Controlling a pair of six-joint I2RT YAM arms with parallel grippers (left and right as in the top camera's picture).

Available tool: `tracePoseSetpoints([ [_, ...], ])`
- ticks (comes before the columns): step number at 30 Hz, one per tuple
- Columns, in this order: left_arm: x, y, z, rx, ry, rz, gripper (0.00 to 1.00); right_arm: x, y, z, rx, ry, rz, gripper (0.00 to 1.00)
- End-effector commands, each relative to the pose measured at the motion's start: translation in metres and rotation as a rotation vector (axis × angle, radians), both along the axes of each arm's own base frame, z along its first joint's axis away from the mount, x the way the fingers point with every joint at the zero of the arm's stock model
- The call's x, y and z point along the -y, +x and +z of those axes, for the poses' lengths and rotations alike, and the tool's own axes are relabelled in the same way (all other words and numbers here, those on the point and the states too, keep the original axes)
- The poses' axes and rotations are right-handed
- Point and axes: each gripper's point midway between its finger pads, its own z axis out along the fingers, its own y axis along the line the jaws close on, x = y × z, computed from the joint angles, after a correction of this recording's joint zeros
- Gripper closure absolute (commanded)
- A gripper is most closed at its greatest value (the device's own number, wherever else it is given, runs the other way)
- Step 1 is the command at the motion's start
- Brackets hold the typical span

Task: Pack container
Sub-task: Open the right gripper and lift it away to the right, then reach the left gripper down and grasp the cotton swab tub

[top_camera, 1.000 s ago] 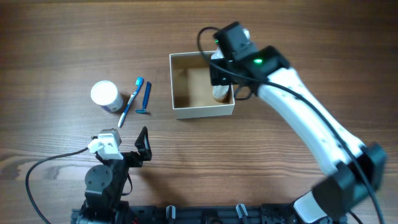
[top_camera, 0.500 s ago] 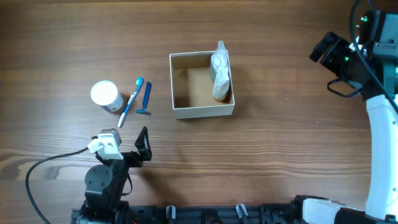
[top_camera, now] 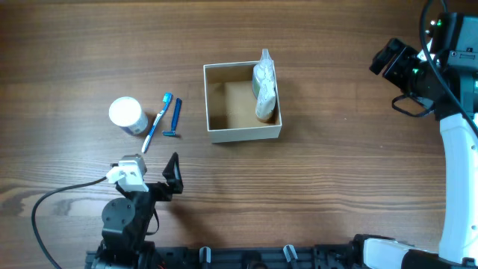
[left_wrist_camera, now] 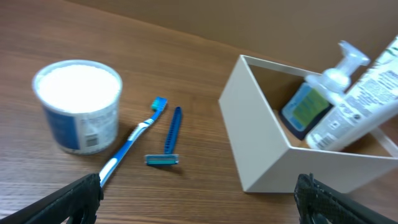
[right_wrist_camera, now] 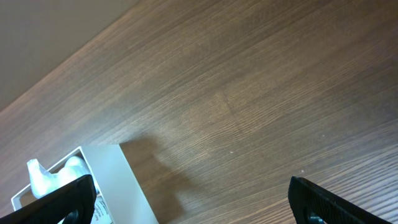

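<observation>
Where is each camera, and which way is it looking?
Overhead: above the table, looking straight down; left arm and right arm show.
Left wrist: low over the table, facing the container, jar, toothbrush and razor; left gripper, fingertips in the bottom corners.
Right wrist: angled down at bare wood and the container's corner; right gripper, fingertips in the bottom corners.
Shared: all three see the container.

Stood as a square, shallow cardboard box (top_camera: 245,133) near the middle of the counter (top_camera: 336,187), upright and lidless. Showed white outer walls and a tan inside. Held a pump bottle (left_wrist_camera: 303,111) and a white tube (left_wrist_camera: 357,102) leaning along its right wall.
</observation>
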Motion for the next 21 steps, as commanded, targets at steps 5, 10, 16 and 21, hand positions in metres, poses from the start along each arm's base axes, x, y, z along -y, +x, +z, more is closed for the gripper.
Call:
tracePoseSetpoints([
  [5,0.014,-0.002,0.012,-0.007,-0.146,-0.05,0.01,-0.001,0.001,0.001,0.002,0.009,0.003,0.0],
  [10,0.006,0.004,0.044,-0.146,-0.14,0.025,0.01,-0.001,0.001,0.001,0.002,0.009,0.003,0.0],
  [16,-0.01,0.07,0.105,-0.334,0.074,0.109,0.0,-0.001,0.001,0.001,0.002,0.009,0.003,0.0],
  [21,-0.037,0.121,0.065,-0.605,0.113,0.191,0.0,-0.001,0.001,0.001,0.002,0.009,0.003,0.0],
])
